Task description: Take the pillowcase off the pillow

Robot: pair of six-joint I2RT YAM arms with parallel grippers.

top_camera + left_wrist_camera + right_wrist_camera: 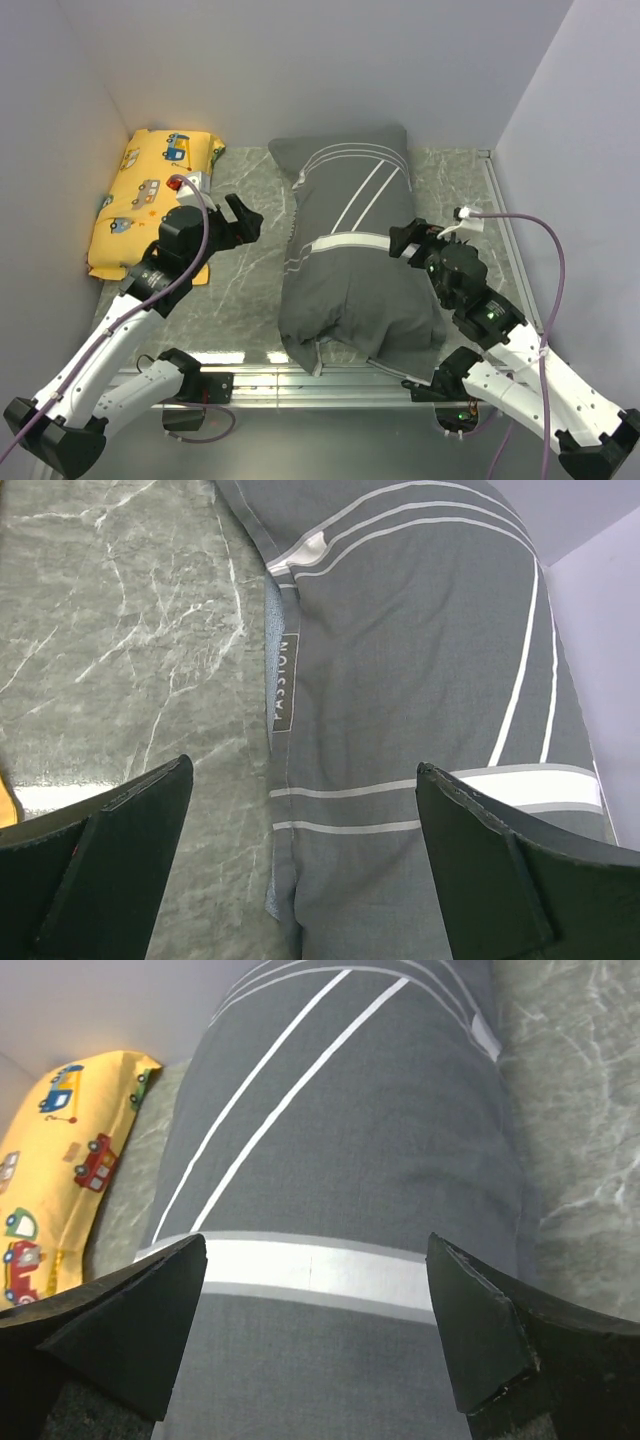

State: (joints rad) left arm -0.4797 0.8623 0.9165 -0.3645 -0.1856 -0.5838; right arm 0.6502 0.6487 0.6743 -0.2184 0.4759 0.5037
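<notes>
The dark grey pillowcase [350,260] with thin white stripes and a white band lies lengthwise in the middle of the table, stuffed full. The white pillow is hidden inside it. My left gripper [243,222] is open and empty, just left of the case's left edge. In the left wrist view the left gripper [302,770] hovers over that edge seam [283,680], where a lighter blue-grey strip shows. My right gripper [404,240] is open and empty above the case's right side. In the right wrist view the right gripper [316,1245] straddles the white band [320,1270].
A yellow cartoon-vehicle pillow [150,200] lies against the left wall and also shows in the right wrist view [60,1150]. White walls enclose the marble table [240,290] on three sides. A metal rail [300,385] runs along the near edge.
</notes>
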